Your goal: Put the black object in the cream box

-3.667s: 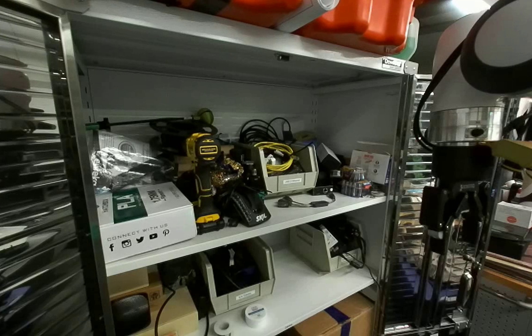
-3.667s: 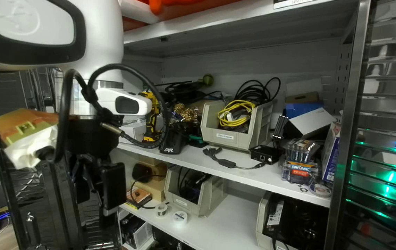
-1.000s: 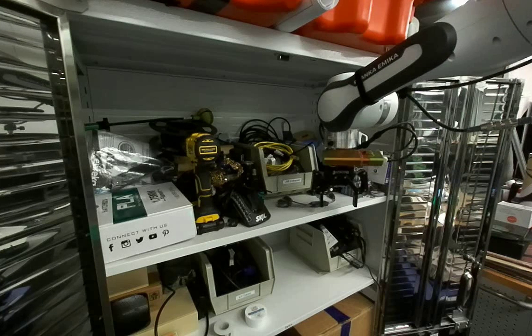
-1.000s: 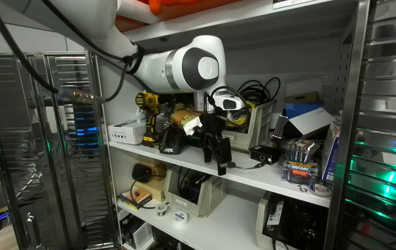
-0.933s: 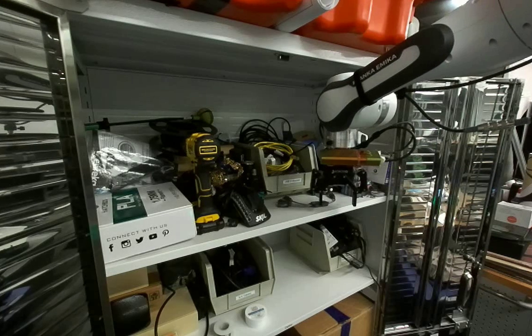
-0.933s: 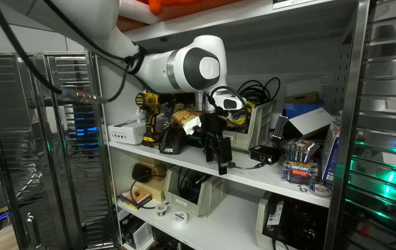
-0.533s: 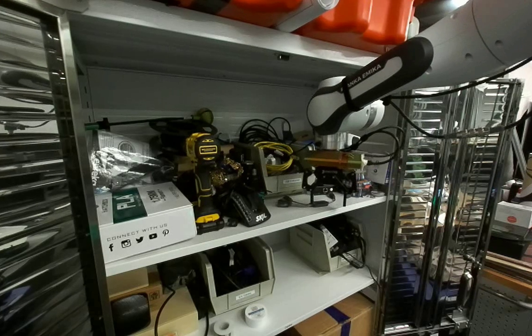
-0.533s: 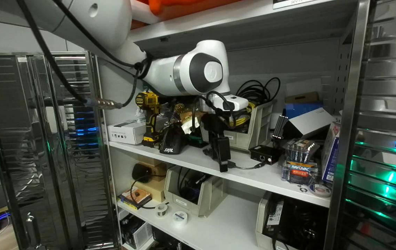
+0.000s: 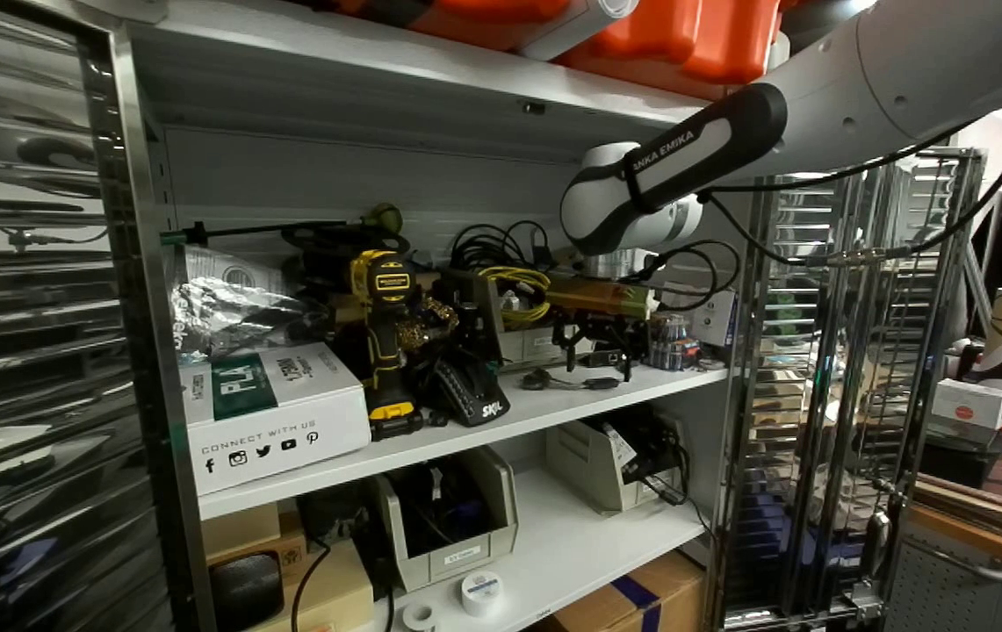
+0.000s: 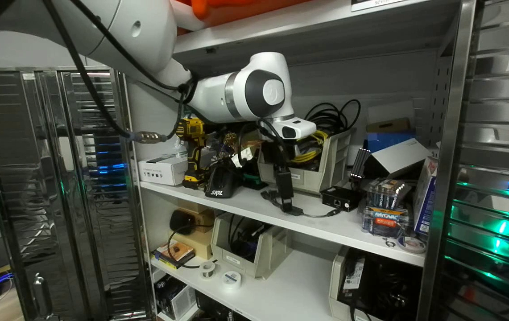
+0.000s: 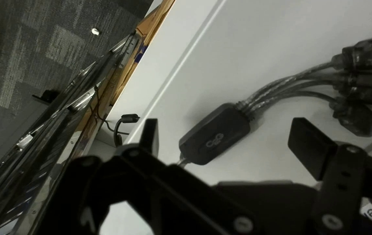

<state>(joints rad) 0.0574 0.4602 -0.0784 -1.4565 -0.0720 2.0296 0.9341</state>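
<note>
We've got the black USB hub (image 11: 215,133) flat on the white shelf (image 11: 264,42) right below the gripper (image 11: 226,138), jaws standing well apart and holding nothing. In the wrist view it's between them, nearer the one at left. We're hanging just a little way over it. Thing is, its long axis runs slantwise to the closing line, not square to it, so imo we want to twist the gripper first and pinch across its width

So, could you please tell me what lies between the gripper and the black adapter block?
The stretch looks bare: in the wrist view, the black adapter block lies uncovered on the white shelf, framed by the open gripper.
</note>
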